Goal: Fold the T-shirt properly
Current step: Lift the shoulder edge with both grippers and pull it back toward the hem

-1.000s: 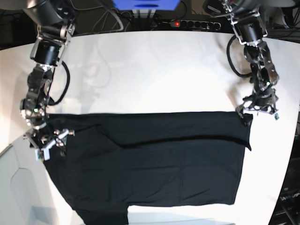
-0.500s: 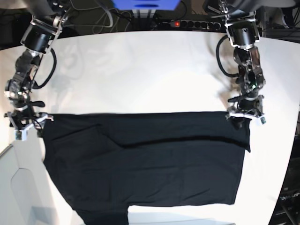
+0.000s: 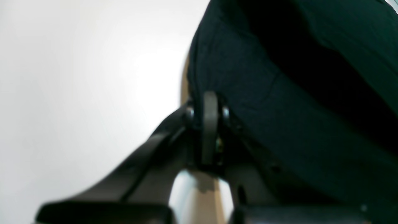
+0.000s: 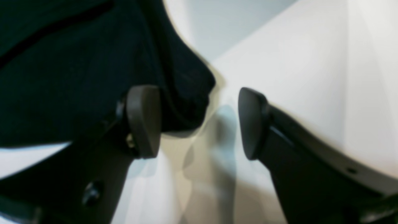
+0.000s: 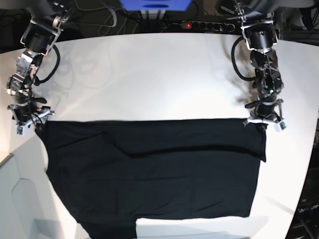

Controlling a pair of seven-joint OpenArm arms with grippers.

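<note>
Left fingers (image 3: 210,102) have pinched shut on the T-shirt (image 5: 154,174) corner (seemingly); right fingers (image 4: 143,121) stay wide.

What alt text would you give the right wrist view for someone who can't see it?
The right gripper hangs open over the white table, its two dark fingertips apart with a corner of the black T-shirt reaching into the gap. One fingertip lies against the cloth; the other is clear of it. The picture is slightly blurred.
</note>
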